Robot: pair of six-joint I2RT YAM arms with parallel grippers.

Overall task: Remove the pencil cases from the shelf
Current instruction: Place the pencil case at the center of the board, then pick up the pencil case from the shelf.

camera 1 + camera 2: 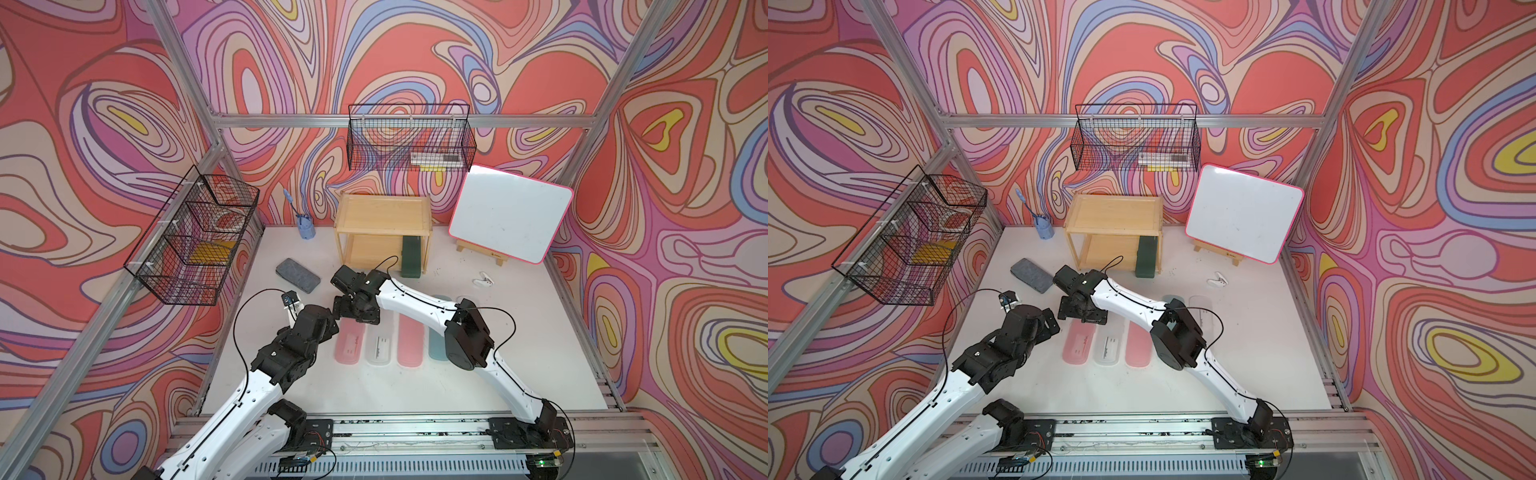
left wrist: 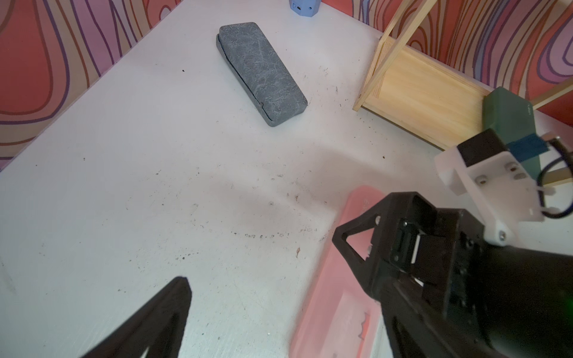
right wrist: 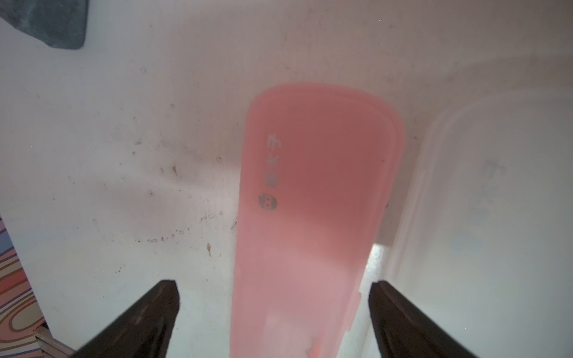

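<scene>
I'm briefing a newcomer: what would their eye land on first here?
The swirling pink and red walls all around hit first. Next, pencil cases lie side by side on the white table, the right gripper open over a pink case. One dark green case sits on the lower tier of the shelf.

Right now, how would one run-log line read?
right fingers: open, astride pink case | left fingers: open, empty | shelf: dark green case on lower tier

Left pincer (image 2: pixel 283 288), right pincer (image 3: pixel 273 285): jaws apart.
</scene>
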